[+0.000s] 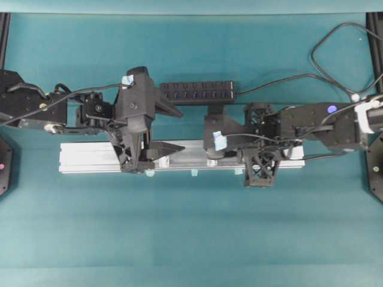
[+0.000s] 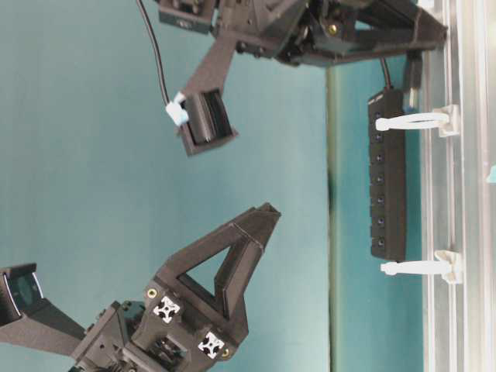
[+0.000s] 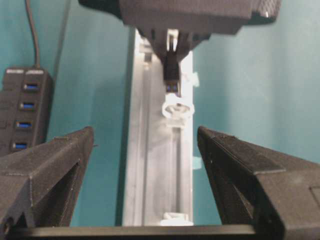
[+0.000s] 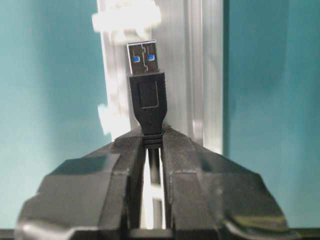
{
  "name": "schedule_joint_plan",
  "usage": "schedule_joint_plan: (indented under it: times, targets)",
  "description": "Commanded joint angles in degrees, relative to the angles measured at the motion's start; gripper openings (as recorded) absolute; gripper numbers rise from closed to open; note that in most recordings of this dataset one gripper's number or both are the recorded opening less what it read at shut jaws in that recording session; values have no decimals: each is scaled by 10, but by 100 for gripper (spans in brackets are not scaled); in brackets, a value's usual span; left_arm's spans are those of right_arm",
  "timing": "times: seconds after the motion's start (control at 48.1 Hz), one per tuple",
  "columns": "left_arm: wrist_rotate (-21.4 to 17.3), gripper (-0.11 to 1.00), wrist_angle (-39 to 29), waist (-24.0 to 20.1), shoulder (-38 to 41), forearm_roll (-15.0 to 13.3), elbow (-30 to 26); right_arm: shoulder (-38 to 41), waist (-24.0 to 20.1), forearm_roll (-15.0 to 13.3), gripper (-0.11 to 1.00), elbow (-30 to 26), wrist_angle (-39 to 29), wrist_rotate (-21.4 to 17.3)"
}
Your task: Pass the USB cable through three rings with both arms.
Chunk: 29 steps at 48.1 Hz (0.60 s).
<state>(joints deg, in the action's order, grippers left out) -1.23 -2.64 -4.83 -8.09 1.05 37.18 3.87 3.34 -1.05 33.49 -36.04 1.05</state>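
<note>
Teal cloth fills the overhead view: your aluminium rail (image 1: pixel 179 156) runs across, both arms over it, tips facing. Table-level, two rings (image 2: pixel 415 120) stand upright off that rail. Left wrist view: your left gripper (image 3: pixel 145 150) is spread wide, a ring (image 3: pixel 177 107) straight ahead. Right wrist view: your right gripper (image 4: pixel 152 145) pinches the USB cable (image 4: pixel 147 95) behind its plug, nose aimed lengthwise at the ring beyond.

Black USB cable (image 4: pixel 147 100) plug points at upright translucent rings (image 3: pixel 177 107) on rail
</note>
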Motion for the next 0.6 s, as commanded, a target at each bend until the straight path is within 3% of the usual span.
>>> schedule_joint_plan:
  times: [0.0,0.582]
  targets:
    - [1,90,4,-1,-13,2,-2,4,-6,2,-7,-13,4,5]
    - [6,90,4,1,-50,1,40,8,-13,11,-7,-18,70,0]
